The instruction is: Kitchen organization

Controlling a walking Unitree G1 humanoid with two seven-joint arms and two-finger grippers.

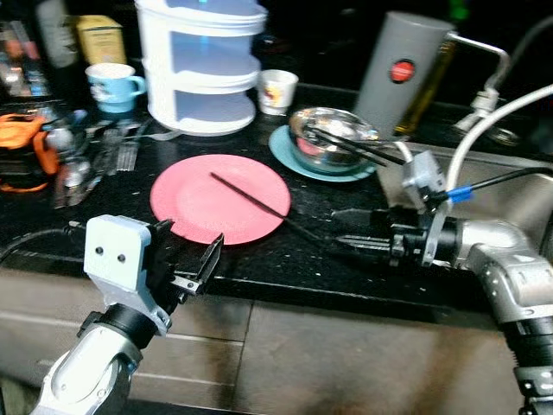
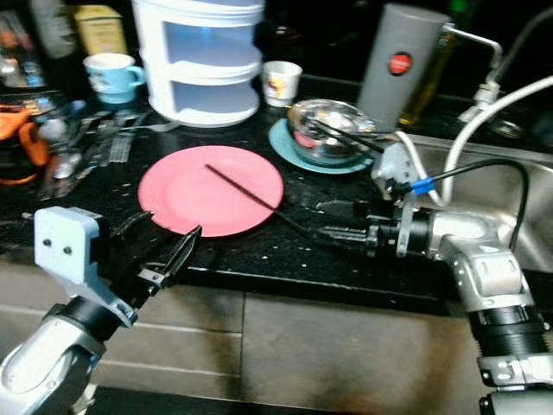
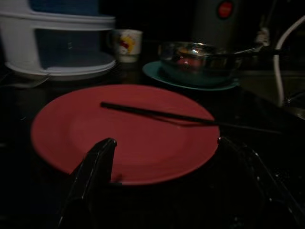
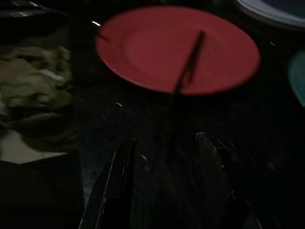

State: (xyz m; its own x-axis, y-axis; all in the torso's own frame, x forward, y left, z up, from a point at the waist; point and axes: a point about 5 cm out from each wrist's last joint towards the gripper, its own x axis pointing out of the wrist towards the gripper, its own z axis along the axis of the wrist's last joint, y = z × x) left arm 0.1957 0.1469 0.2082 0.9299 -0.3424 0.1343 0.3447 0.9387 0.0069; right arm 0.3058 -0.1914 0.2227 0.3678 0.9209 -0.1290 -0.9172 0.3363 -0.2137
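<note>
— What's on the dark counter [image 1: 363, 259], biggest first?

— A white stacked container [image 1: 202, 65] at the back and a grey cylinder [image 1: 399, 73] with a round red label, its writing too small to read. Then the pink plate [image 1: 220, 199], likely hard, smooth and breakable; I'd take it by the near rim. A steel bowl [image 1: 328, 138] sits on a teal plate [image 1: 302, 162], with a blue mug [image 1: 112, 86] and a small printed cup [image 1: 277, 91] behind; its print is a yellow and red cartoon figure.

— And the smallest?

— One black chopstick [image 1: 259, 203] lying across the pink plate, its far end sticking out past the rim over the counter. Light, stiff, thin, probably slippery; best pinched at that free end.

— The claws?

— The right gripper [image 1: 354, 238] hovers low over the counter just beside that end, fingers parted, holding nothing. The left gripper [image 1: 192, 264] hovers at the plate's near edge, spread wide, empty.
</note>
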